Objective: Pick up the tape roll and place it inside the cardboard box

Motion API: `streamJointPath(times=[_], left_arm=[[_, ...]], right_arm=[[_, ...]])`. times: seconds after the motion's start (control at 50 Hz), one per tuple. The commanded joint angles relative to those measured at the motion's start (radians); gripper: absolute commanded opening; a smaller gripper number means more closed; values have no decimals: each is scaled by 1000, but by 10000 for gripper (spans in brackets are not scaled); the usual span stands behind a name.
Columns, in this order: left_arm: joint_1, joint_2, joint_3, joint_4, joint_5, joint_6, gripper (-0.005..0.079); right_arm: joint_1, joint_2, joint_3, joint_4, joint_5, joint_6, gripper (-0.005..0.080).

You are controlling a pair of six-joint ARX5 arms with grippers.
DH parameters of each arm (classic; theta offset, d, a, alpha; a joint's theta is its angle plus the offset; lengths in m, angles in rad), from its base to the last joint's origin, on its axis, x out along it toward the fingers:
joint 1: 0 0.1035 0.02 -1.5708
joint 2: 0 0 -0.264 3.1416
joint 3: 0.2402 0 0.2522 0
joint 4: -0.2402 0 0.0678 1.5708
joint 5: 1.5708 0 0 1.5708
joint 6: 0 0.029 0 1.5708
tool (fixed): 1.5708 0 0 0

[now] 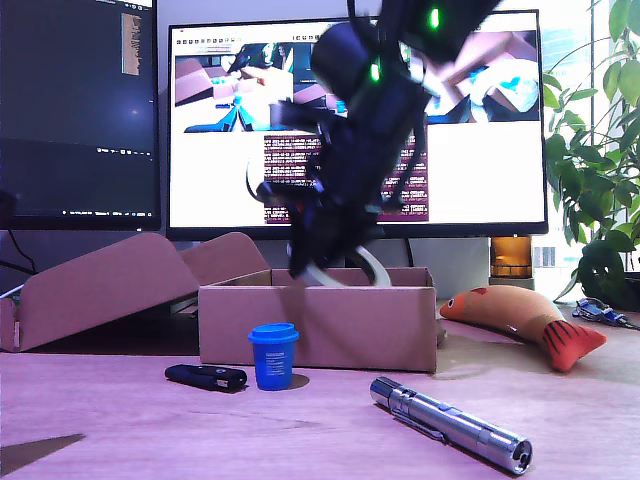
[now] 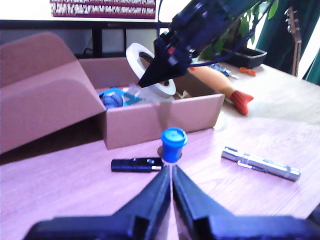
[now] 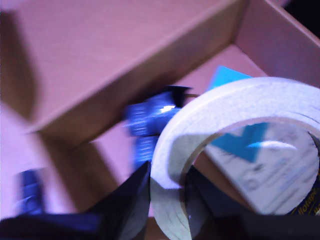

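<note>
Exterior view: we see an arm hanging blurred over the box (image 1: 330, 325), in front of a lit monitor (image 1: 480, 150).
Second gripper: our second gripper (image 3: 167, 197) is clamped on the tape (image 3: 210, 125), one finger (image 3: 125, 205) outside the ring's wall and the other inside it.
First gripper: our first gripper (image 2: 171, 182) has its jaws together with nothing between them, low over the table (image 2: 75, 190) and pointing at the cup (image 2: 173, 144).
Tape: in the first wrist view the tape (image 2: 150, 67) is held on edge above the open box (image 2: 165, 120), over its inside; in the exterior view a white arc of it (image 1: 372, 265) shows just above the box's rim.
Box contents: a dark blue item (image 3: 150, 122) and a packet with a light blue patch (image 3: 250, 150) lie on the floor; we cannot tell what they are.
Cup: the blue cup (image 1: 273, 355) stands upright just in front of the box.
Black stick: a small black stick (image 1: 205, 377) lies flat beside the cup, toward the exterior view's left.
Flashlight: the silver flashlight (image 1: 450, 424) lies on the table toward the exterior view's right, apart from the box.
Carton: a folded brown carton (image 1: 110, 285) leans at the exterior view's left, next to the box.
Fish toy: an orange fish toy (image 1: 525, 320) lies at the exterior view's right, beyond the box.
Plant: a leafy plant (image 1: 595, 150) stands at the exterior view's right edge.
</note>
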Motion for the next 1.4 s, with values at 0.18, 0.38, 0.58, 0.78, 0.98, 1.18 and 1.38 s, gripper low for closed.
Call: streamJointPath(times=[0.18, 0.38, 0.58, 0.78, 0.98, 1.18, 1.38], left_arm=[[-2, -10, -23, 2, -2, 4, -19], [-2, -10, -23, 2, -2, 4, -19], [-2, -10, -23, 2, -1, 4, -19], [-2, -10, -23, 1, -2, 4, -19], [-2, -10, -23, 2, -2, 4, -19], [-2, -10, -23, 37, -2, 4, -19], [-1, -10, -23, 67, -4, 5, -19]], right_arm=[[-45, 9, 6, 13, 1, -1, -9], [-49, 9, 6, 6, 0, 2, 212], [-49, 9, 6, 21, 0, 12, 290], [-48, 9, 8, 16, 0, 29, 300], [-48, 0, 8, -47, 0, 29, 157], [-47, -55, 8, -114, -11, 56, -11], [-45, -64, 8, -41, -12, 102, -10]])
